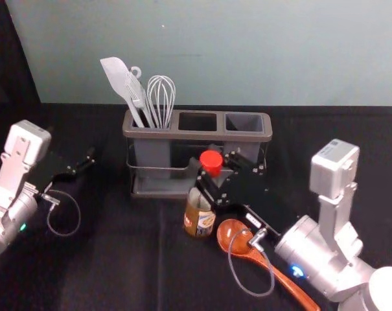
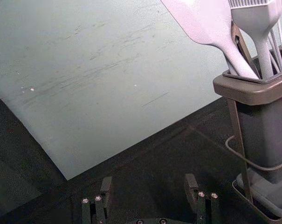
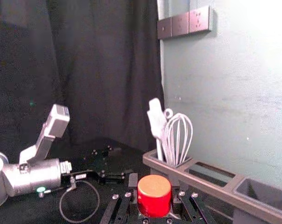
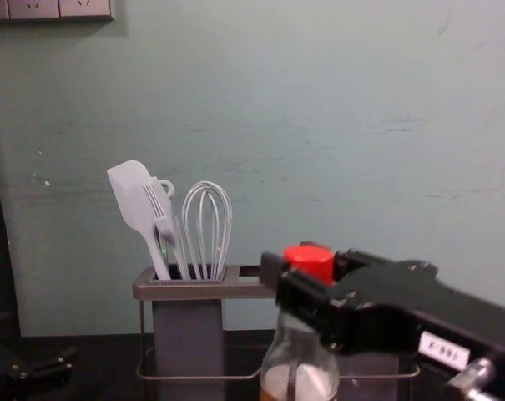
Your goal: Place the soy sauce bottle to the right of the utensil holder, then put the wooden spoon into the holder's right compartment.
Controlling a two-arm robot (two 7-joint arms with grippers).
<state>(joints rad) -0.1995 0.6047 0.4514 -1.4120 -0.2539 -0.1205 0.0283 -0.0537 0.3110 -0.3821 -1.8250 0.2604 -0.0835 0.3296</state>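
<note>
In the head view my right gripper [image 1: 212,175] is shut on the neck of the soy sauce bottle [image 1: 199,217], just below its red cap, in front of the utensil holder [image 1: 197,135]. The right wrist view has the red cap [image 3: 154,196] between the fingers of that gripper [image 3: 154,187]. Upright in the chest view, the bottle [image 4: 299,368] has its base cut off. The wooden spoon [image 1: 230,234] lies on the table, bowl beside the bottle, handle toward the front right. My left gripper [image 1: 80,166] is left of the holder; in its wrist view that gripper [image 2: 148,183] is open and empty.
A white spatula [image 1: 120,78], a whisk [image 1: 161,97] and another white utensil stand in the holder's left compartment. Its middle and right compartments [image 1: 244,122] hold nothing visible. A wall [image 1: 247,52] rises behind the black table; the right forearm [image 1: 319,256] reaches over the spoon's side.
</note>
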